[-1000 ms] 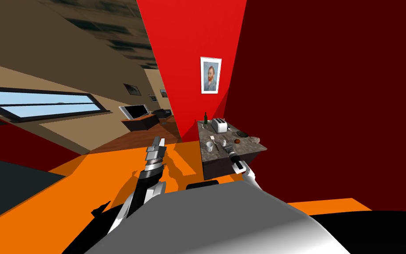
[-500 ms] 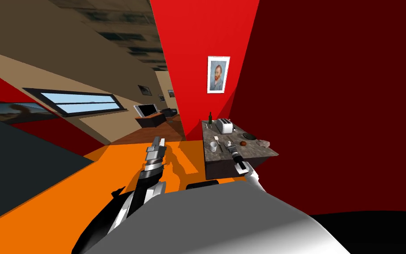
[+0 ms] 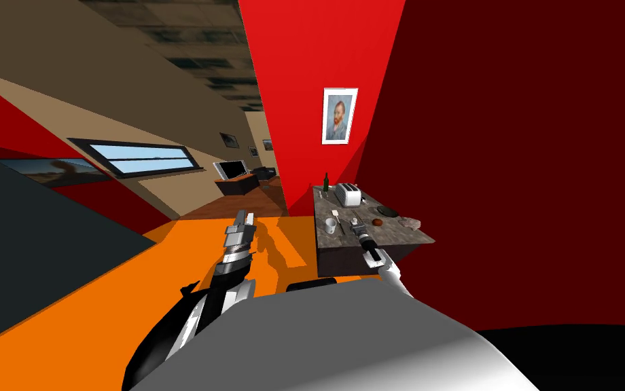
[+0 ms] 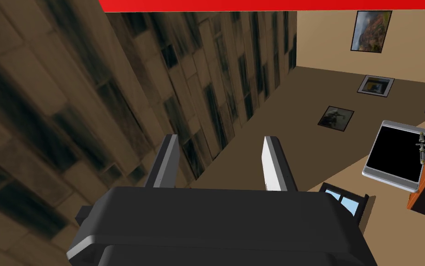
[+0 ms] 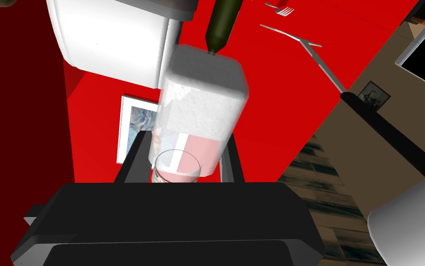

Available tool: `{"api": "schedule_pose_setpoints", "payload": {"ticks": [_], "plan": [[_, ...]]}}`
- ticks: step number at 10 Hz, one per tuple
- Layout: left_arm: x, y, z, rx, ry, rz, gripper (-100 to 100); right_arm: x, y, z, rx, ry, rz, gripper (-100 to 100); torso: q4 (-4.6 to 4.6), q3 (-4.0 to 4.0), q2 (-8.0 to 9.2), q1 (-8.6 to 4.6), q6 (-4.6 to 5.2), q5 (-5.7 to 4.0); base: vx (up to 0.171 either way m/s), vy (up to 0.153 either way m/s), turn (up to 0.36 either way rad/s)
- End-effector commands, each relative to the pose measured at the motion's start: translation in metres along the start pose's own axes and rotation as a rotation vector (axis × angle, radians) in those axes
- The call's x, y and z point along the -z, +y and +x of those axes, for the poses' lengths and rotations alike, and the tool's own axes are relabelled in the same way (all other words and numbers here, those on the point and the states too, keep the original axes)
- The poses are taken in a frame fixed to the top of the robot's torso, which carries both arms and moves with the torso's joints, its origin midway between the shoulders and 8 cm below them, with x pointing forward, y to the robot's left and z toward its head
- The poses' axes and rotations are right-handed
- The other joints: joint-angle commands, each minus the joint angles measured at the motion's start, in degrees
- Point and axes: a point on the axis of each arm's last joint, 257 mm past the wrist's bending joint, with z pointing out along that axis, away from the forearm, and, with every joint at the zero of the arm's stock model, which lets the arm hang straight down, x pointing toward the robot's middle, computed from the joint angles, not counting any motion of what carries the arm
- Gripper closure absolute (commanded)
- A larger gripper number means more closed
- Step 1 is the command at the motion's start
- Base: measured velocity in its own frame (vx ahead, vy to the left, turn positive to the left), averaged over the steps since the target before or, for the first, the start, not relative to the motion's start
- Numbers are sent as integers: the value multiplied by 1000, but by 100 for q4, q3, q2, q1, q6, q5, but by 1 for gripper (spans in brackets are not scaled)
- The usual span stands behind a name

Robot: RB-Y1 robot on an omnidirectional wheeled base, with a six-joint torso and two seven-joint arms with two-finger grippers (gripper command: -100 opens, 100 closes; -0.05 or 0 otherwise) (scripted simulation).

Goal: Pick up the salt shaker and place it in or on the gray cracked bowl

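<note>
Red walls point(image 3: 318, 68), orange floor point(image 3: 134, 285), a framed portrait point(image 3: 340, 115), a long window point(image 3: 141, 157), a grey mottled counter point(image 3: 403, 234).

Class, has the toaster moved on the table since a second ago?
No: the toaster keeps its place beside the dark bottle on the table; only my camera turned.

A dark grey, stone-patterned surface point(image 3: 399, 239) stands in the corner of red walls, with a white two-slot toaster point(image 3: 348, 194) just beside a dark green bottle point(image 3: 326, 181) at its far end. A white mug point(image 3: 331, 225) stands near its left edge, apart from a small brown round item point(image 3: 376, 221). A framed portrait of a bearded man point(image 3: 340, 116) hangs on the wall above.
</note>
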Motion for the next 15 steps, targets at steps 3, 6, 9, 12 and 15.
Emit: {"api": "schedule_pose_setpoints", "payload": {"ticks": [3,6,9,12,15], "plan": [[0,0,0,0,0,0,0,0,0,0,0,0,0,0,-1,-2,-3,0,-1,0,0,0,0],[0,0,0,0,0,0,0,-4,38,-9,2,-15,-67,100,-2,-2,-3,-5,9,0,13,-7,-263],[0,0,0,0,0,0,0,-6,51,-12,2,-23,-92,100,-6,-5,-4,-7,8,-5,14,-7,-149],[0,0,0,0,0,0,0,-9,50,-14,6,-18,-99,100,-7,9,28,-14,1,-13,-92,-21,45],[0,0,0,0,0,0,0,-15,41,-11,9,9,-91,100,-14,30,79,-72,17,-32,-181,-126,73]]}}
